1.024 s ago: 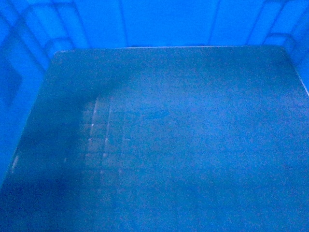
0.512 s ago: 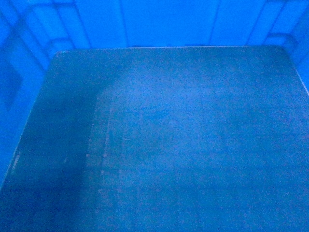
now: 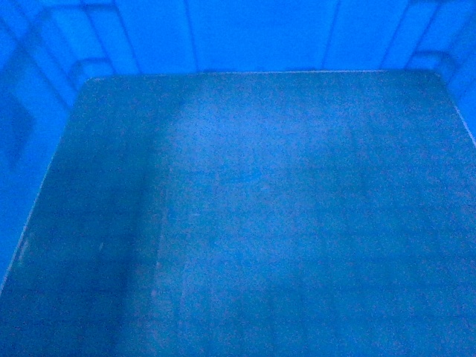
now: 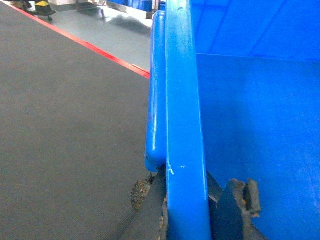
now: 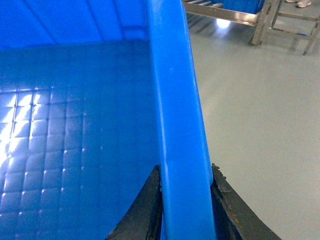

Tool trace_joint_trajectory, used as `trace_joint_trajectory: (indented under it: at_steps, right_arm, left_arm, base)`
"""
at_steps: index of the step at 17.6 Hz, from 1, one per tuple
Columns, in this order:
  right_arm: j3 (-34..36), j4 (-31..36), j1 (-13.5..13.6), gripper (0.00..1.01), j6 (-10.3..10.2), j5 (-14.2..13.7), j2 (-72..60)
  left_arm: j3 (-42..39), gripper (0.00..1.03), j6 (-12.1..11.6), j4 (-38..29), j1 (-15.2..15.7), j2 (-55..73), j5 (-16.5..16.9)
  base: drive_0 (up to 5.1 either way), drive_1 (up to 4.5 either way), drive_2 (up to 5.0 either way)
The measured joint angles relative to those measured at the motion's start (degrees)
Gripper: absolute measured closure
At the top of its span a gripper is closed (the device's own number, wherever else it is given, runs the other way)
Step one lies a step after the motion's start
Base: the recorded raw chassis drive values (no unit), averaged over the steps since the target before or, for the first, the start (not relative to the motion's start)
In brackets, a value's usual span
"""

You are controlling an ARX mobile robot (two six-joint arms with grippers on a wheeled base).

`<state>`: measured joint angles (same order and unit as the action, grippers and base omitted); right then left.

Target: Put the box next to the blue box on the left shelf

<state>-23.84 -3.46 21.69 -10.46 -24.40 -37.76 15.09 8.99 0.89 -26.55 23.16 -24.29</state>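
Note:
The box [image 3: 260, 208], a bright-blue open crate, fills the head view with its floor and panelled inner walls. My left gripper [image 4: 190, 195] is shut on the box's left rim [image 4: 182, 100], one finger outside and one inside. My right gripper [image 5: 185, 170] is shut on the right rim [image 5: 175, 100], its dark fingers [image 5: 150, 200] pressed to both sides. The grid-embossed floor [image 5: 50, 150] shows in the right wrist view. At the top of that view stands a metal rack [image 5: 225, 15] with a blue box [image 5: 240, 4] on it. I cannot tell whether it is the left shelf.
Dark grey matting [image 4: 65, 125] lies left of the box, bordered by a red line [image 4: 100, 50]. Pale grey floor [image 5: 260, 115] lies to the right. More metal frame legs [image 5: 290, 25] stand at the far right.
The bright grid reflection on the box floor in the head view has faded. The box still fills that view in the same place.

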Motion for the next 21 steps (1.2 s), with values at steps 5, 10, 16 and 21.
trace_joint_trajectory:
  at_steps: [5, 10, 16, 21]
  right_arm:
    - [0.0, 0.0, 0.0, 0.83, 0.0, 0.0, 0.0]
    - [0.0, 0.0, 0.0, 0.83, 0.0, 0.0, 0.0]
    - [0.0, 0.0, 0.0, 0.83, 0.0, 0.0, 0.0]
    - [0.0, 0.0, 0.0, 0.83, 0.0, 0.0, 0.0]
  left_arm:
    - [0.0, 0.94, 0.0, 0.0, 0.0, 0.0, 0.0]
    - [0.0, 0.94, 0.0, 0.0, 0.0, 0.0, 0.0]
    - [0.0, 0.94, 0.0, 0.0, 0.0, 0.0, 0.0]
    - [0.0, 0.94, 0.0, 0.0, 0.0, 0.0, 0.1]
  base:
    - [-1.5, -1.49, -1.5]
    - [-1.5, -1.55, -1.5]
    - [-1.5, -1.55, -1.5]
    - [-1.4, -1.39, -1.4]
